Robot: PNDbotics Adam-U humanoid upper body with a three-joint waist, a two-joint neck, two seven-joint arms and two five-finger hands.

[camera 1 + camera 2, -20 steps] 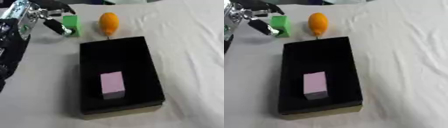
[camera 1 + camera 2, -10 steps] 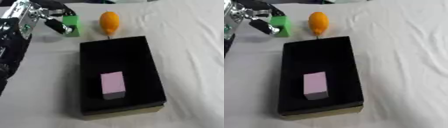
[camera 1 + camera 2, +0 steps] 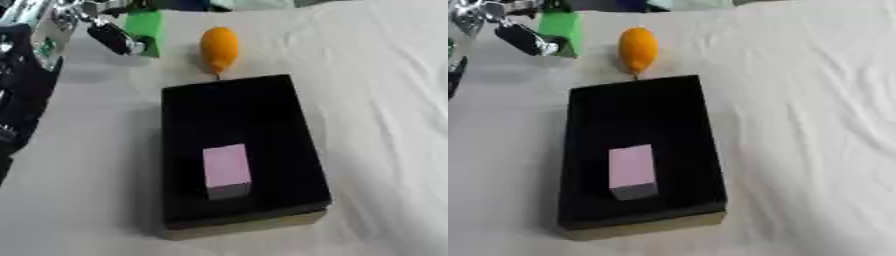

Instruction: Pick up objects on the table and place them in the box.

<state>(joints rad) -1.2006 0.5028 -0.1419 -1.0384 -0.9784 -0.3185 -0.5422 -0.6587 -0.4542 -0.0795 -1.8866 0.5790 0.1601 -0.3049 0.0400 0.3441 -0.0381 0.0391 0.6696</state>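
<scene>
Now left hand [image 3: 92, 27] curled round green block [image 3: 146, 31] near far edge; box [image 3: 302, 150] apart.

No text, label, brand, number or sign can be read anywhere in either view. The pink block [image 3: 227, 170] in the black box [image 3: 297, 125], the green block [image 3: 146, 31] at the far left and the orange object [image 3: 219, 46] beside it all show plain faces. The white cloth [image 3: 376, 100] bears no print.
</scene>
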